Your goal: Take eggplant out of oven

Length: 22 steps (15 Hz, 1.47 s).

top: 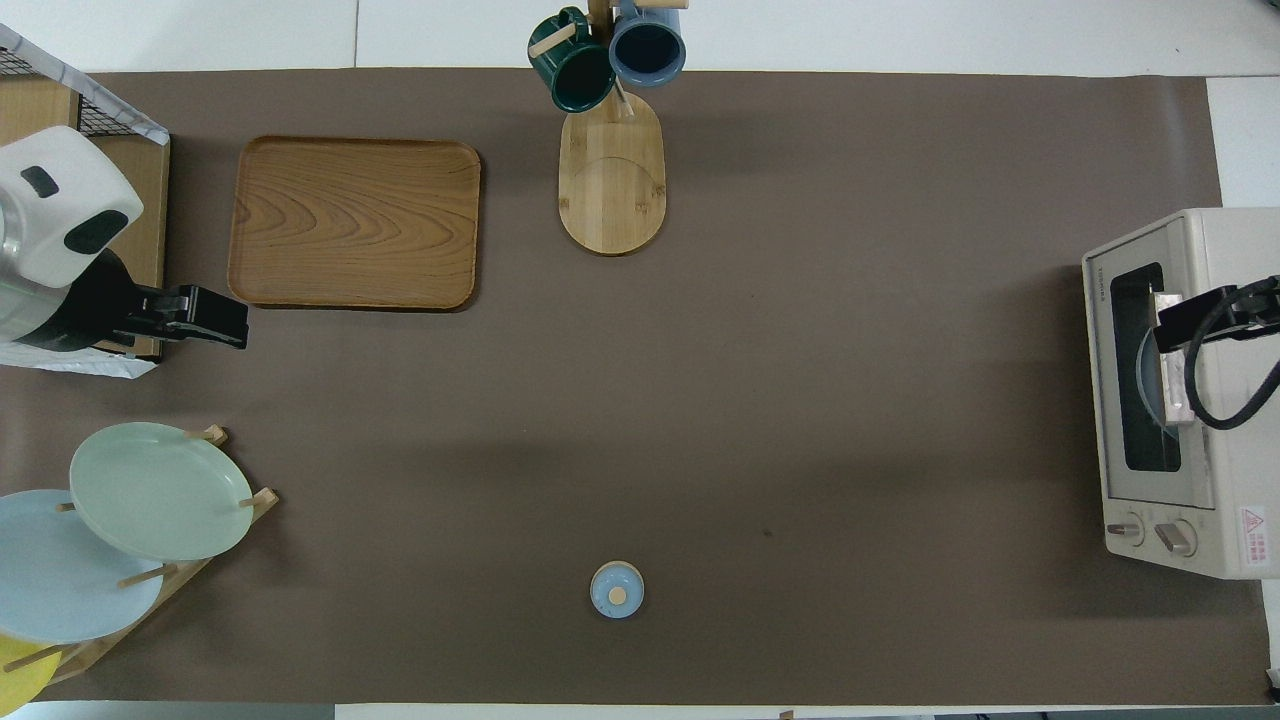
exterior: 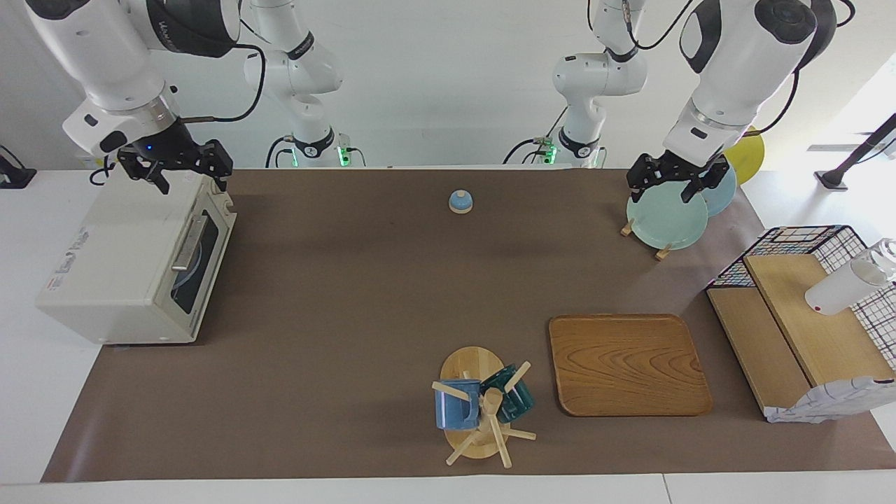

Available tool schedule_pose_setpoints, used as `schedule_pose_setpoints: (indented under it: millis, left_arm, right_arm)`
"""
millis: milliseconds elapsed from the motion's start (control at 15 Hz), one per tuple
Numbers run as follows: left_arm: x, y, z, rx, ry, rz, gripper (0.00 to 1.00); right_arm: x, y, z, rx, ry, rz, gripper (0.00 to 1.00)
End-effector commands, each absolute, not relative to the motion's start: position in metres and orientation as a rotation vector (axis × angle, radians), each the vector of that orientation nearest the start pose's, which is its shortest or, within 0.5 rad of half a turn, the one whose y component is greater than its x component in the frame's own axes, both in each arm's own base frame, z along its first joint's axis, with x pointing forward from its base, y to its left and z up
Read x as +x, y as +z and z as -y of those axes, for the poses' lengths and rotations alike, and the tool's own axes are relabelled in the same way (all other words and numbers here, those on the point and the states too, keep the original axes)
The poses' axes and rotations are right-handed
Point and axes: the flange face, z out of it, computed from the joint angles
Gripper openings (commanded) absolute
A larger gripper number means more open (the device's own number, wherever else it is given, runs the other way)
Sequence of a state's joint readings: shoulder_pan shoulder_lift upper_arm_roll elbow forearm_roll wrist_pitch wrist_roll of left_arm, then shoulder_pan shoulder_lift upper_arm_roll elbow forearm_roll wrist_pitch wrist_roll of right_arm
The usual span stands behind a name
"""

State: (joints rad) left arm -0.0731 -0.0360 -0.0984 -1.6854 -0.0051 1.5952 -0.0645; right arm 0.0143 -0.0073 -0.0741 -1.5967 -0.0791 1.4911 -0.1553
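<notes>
The cream-white oven (exterior: 119, 266) stands at the right arm's end of the table with its dark glass door (exterior: 199, 262) closed and its metal bar handle (exterior: 187, 245) free. It also shows in the overhead view (top: 1235, 450). Through the glass I see only a pale round plate shape; the eggplant is hidden. My right gripper (exterior: 192, 183) hangs open and empty just above the oven's top by the door edge; in the overhead view (top: 1175, 325) it covers the handle. My left gripper (exterior: 665, 190) is open and empty above the table beside the plate rack.
A plate rack with pale green (exterior: 666, 217) and blue plates stands at the left arm's end. A wooden tray (exterior: 626, 364), a mug tree (exterior: 483, 409) with two mugs, a small blue lid (exterior: 460, 201) and a wire basket with shelf (exterior: 805, 315) are on the brown mat.
</notes>
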Motion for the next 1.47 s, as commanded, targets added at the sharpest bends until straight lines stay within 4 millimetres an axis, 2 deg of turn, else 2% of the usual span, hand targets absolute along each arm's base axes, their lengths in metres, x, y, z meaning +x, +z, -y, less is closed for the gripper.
schedule_pose_setpoints:
  millis: [0, 267, 467, 600, 667, 733, 800, 867, 1000, 1067, 1200, 1267, 1400]
  left_arm:
    - [0.530, 0.595, 0.091, -3.141, 0.081, -0.160, 1.00]
    - [0.530, 0.595, 0.091, -3.141, 0.081, -0.160, 1.00]
    - [0.531, 0.594, 0.092, -3.141, 0.084, -0.158, 1.00]
    - [0.531, 0.594, 0.092, -3.141, 0.084, -0.158, 1.00]
    - [0.531, 0.594, 0.092, -3.141, 0.084, -0.158, 1.00]
    - [0.531, 0.594, 0.092, -3.141, 0.084, -0.160, 1.00]
    - [0.531, 0.594, 0.092, -3.141, 0.084, -0.160, 1.00]
    - [0.531, 0.594, 0.092, -3.141, 0.084, -0.158, 1.00]
    - [0.531, 0.594, 0.092, -3.141, 0.084, -0.158, 1.00]
    - [0.531, 0.594, 0.092, -3.141, 0.084, -0.160, 1.00]
    - [0.530, 0.595, 0.091, -3.141, 0.081, -0.158, 1.00]
    - [0.531, 0.594, 0.092, -3.141, 0.084, -0.158, 1.00]
    - [0.531, 0.594, 0.092, -3.141, 0.084, -0.158, 1.00]
  right_arm:
    - [0.540, 0.615, 0.041, -3.176, 0.157, 0.133, 1.00]
    - [0.537, 0.618, 0.035, -3.180, 0.152, 0.143, 1.00]
    - [0.535, 0.617, 0.040, -3.176, 0.155, 0.148, 1.00]
    - [0.532, 0.610, 0.039, -3.165, 0.173, 0.238, 1.00]
    - [0.533, 0.609, 0.036, -3.158, 0.136, 0.341, 0.65]
    - [0.532, 0.605, 0.035, -3.142, 0.147, 0.431, 0.25]
    - [0.529, 0.603, 0.038, -3.135, 0.142, 0.466, 0.00]
    - [0.528, 0.597, 0.043, -3.131, 0.137, 0.472, 0.00]
    - [0.531, 0.589, 0.037, -3.139, 0.036, 0.465, 0.00]
    - [0.530, 0.581, 0.035, -3.155, 0.029, 0.409, 0.00]
    - [0.522, 0.554, 0.047, -3.197, 0.082, 0.140, 0.00]
    - [0.519, 0.542, 0.058, -3.197, 0.090, 0.086, 0.00]
    - [0.517, 0.518, 0.062, -3.212, 0.112, 0.049, 0.00]
